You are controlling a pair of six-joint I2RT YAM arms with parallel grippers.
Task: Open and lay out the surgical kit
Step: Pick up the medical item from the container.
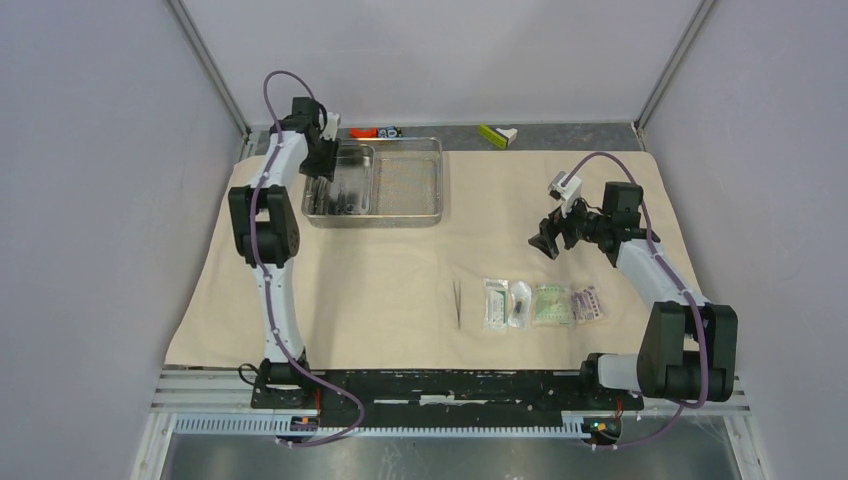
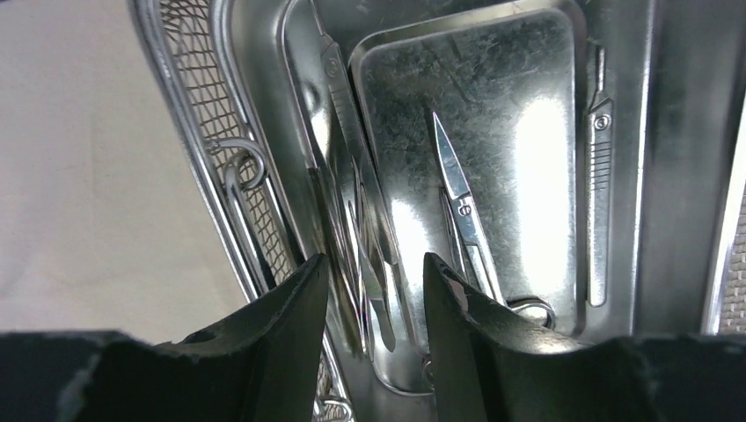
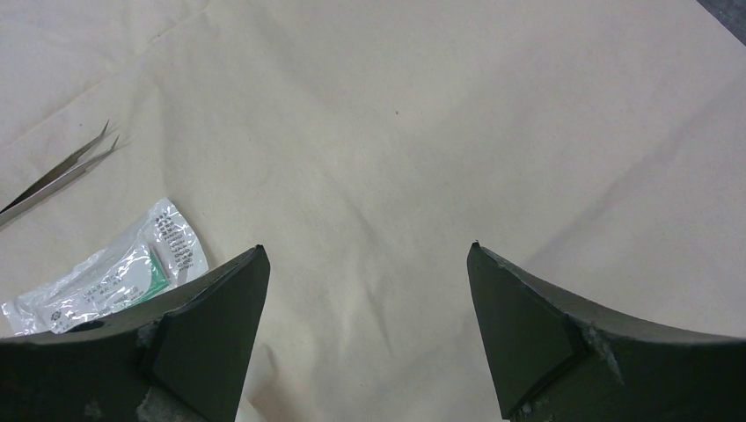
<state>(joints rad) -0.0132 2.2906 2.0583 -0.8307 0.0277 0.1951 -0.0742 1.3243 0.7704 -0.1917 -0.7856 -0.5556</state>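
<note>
Left gripper (image 2: 374, 264) is up by the far left corner, hanging over the steel tray (image 1: 400, 221), jaws partly apart and holding nothing. The forceps (image 2: 356, 149) lie right under the gap, along the inner tray's (image 2: 528, 105) edge, with the scissors (image 2: 462, 207) just beside them. Right gripper (image 3: 368, 248) is spread wide over the cloth wrap (image 1: 380, 280) on the right side. The four packets (image 1: 543, 303) and tweezers (image 1: 457, 302) sit closer to the near edge.

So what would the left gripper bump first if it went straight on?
Probably the forceps, lying at the inner tray's edge; the left gripper points straight at them, though depth is unclear.
</note>
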